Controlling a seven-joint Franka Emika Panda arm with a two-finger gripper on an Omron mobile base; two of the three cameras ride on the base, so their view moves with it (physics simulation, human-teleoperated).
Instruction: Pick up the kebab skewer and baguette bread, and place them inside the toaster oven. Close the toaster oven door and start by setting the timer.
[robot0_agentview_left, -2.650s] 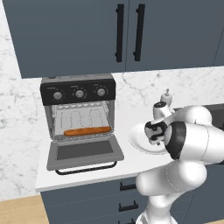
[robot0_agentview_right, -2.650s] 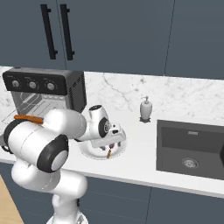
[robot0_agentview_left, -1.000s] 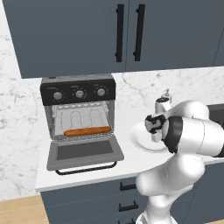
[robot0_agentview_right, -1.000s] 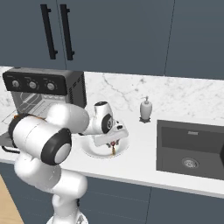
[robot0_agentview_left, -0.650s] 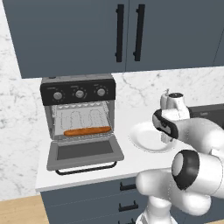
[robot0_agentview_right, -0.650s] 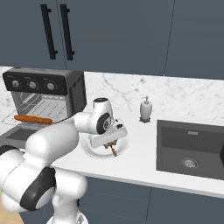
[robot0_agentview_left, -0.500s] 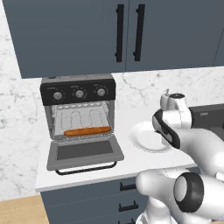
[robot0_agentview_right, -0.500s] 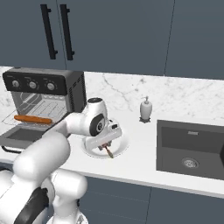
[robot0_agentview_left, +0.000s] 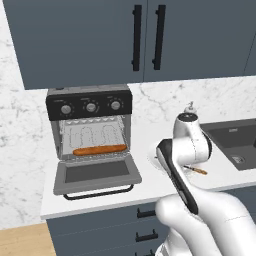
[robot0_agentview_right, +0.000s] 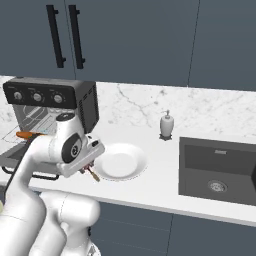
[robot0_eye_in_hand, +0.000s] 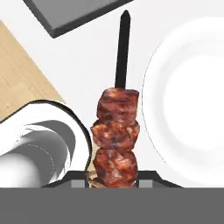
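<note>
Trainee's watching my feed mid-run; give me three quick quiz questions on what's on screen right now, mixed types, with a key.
1. True or false: the baguette bread lies on the rack inside the toaster oven.
2. The toaster oven door is: A) shut B) dropped open
3. Fill in: the tool holds the ____.

Key: 1 true. 2 B. 3 kebab skewer, beside the empty white plate.

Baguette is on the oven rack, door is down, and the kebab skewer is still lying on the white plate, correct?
Not quite. The kebab skewer is held up in the tool, off the white plate, as the hand view shows. The baguette and open door are right.
</note>
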